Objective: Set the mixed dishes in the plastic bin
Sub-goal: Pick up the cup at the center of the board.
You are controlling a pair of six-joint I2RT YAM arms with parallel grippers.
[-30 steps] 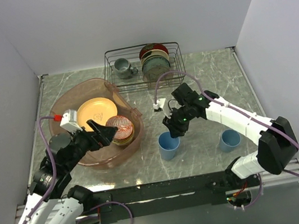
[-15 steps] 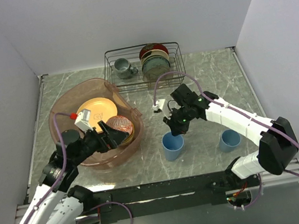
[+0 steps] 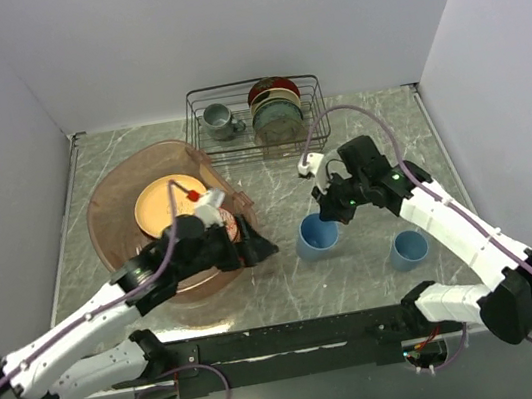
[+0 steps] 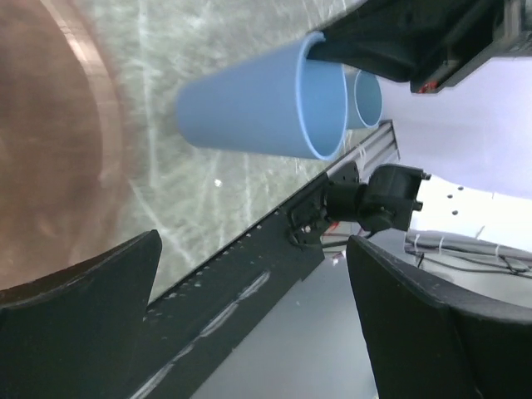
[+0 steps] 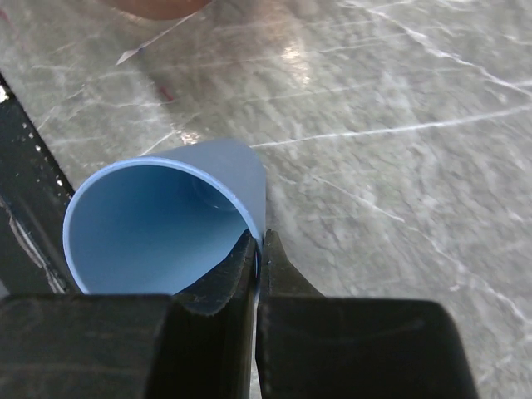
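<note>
In the top view, our right gripper [image 3: 333, 215] is closed on the far rim of a cup [image 3: 315, 237]. The cup sits near the middle of the table, just right of the bin [image 3: 106, 210] that fills the left side. Our right arm reaches in from the near right corner, elbow bent, wrist angled down and leftward. Our left arm lies low across the bin's near side. The left gripper [image 3: 262, 249] is spread wide and holds nothing, between the bin's right rim and the cup. We judge the carry should rise first so the base clears that flared rim. It should then pass above or behind the left gripper and come down beside the plate [image 3: 159, 204], not on it. A second cup [image 3: 408, 250] waits toward the near right corner.

In the left wrist view, the two fingers [image 4: 79, 287] stand far apart, with the cup [image 4: 249, 108] just beyond them.

In the right wrist view, the fingers [image 5: 229, 278] clamp the cup's [image 5: 154, 224] thin wall, one inside and one outside. A rim pinch lets a cup swing, so we should move slowly. We cannot tell whether the base is off the table.
</note>
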